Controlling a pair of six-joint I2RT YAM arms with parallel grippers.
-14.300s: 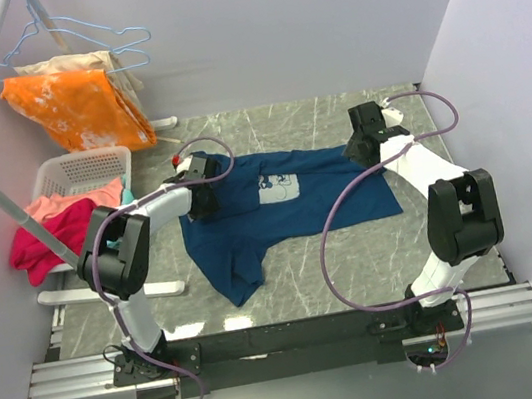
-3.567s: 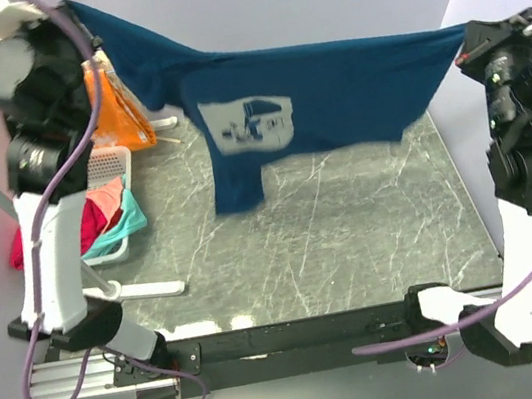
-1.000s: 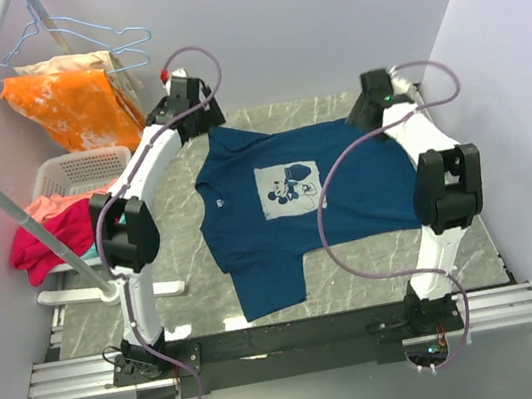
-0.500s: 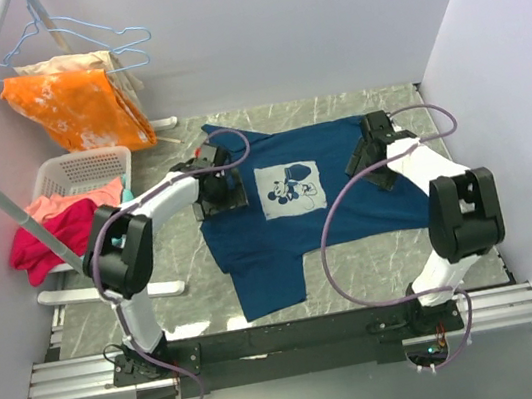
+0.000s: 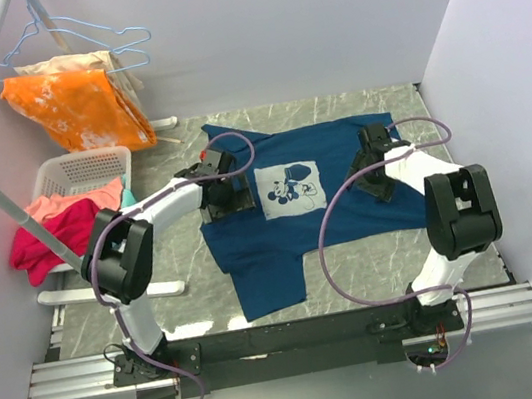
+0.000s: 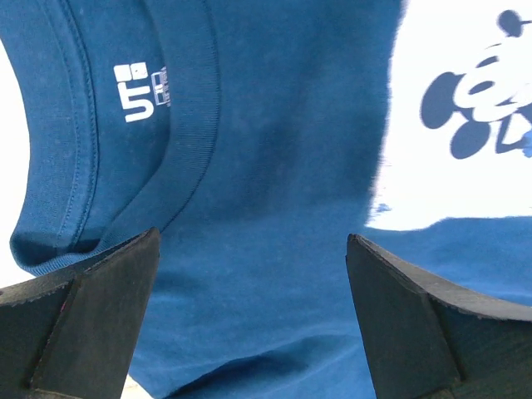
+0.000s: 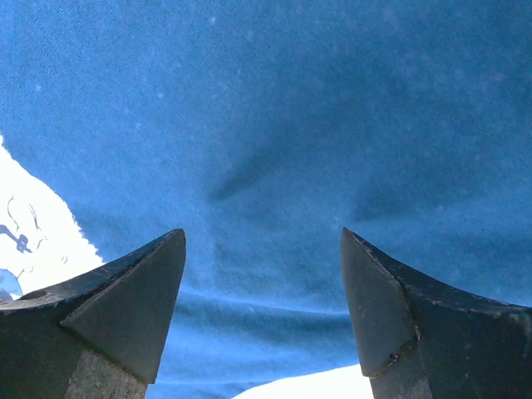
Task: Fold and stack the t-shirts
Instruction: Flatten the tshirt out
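Left gripper (image 6: 253, 241) is hovering low over the navy t-shirt (image 5: 344, 209) with its two dark fingers (image 6: 100, 307) spread wide and nothing between them. In the left wrist view the ribbed collar (image 6: 195, 125) with its white printed label (image 6: 141, 90) is filling the upper left of the frame, and the pale mouse print (image 6: 465, 108) is showing at the upper right. Right gripper (image 7: 262, 237) is likewise standing open over plain blue cloth, with a corner of the print peeking in at the left edge of its view. Whether either gripper is actually pressing on the fabric is hard to tell from these angles. In the top view the navy t-shirt is lying spread out, print up, on the marble-patterned bench (image 5: 378, 268) in the middle of the frame, with its collar toward the left and one sleeve reaching toward the bottom edge. The left gripper is sitting just left of the print, the right gripper just right of it. At the upper left an orange garment (image 5: 79, 107) is hanging beside pale blue hangers (image 5: 93, 32), and below it a white basket (image 5: 79, 170) is holding pink, red and teal cloth (image 5: 48, 229).
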